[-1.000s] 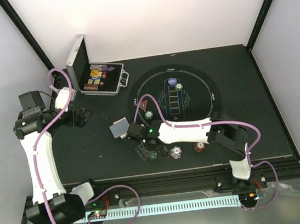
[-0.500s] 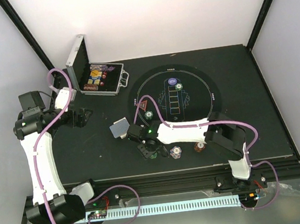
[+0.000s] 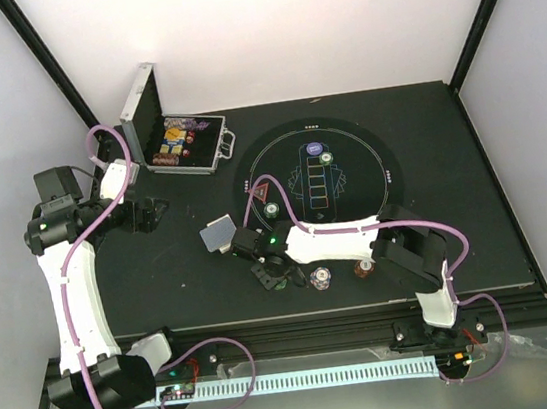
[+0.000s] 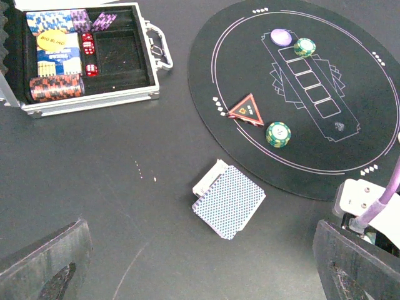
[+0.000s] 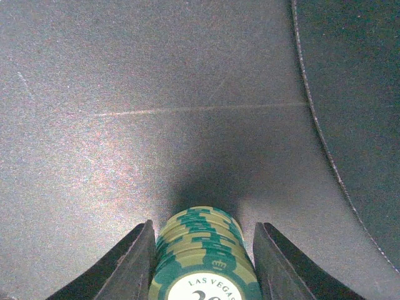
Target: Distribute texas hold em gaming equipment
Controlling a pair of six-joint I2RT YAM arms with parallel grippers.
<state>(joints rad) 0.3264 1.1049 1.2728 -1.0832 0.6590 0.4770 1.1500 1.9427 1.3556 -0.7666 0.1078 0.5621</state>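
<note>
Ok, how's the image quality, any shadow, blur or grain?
Right wrist view: grainy, with a dark shadow behind the green chips, whose lettering is readable. Left wrist view: crisp on the cards, but its near fingers are soft. Top view: evenly lit, dark table, bright walls.

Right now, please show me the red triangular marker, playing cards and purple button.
red triangular marker (image 4: pixel 248 111), left wrist view, its centre.
playing cards (image 4: pixel 230 201), left wrist view, top card's back.
purple button (image 4: pixel 281 37), left wrist view, top face.

White arms (image 3: pixel 68 292) (image 3: pixel 334 242), purple cables (image 3: pixel 95 135), pincers (image 4: pixel 200 262) (image 5: pixel 203 228) seemingly black
</note>
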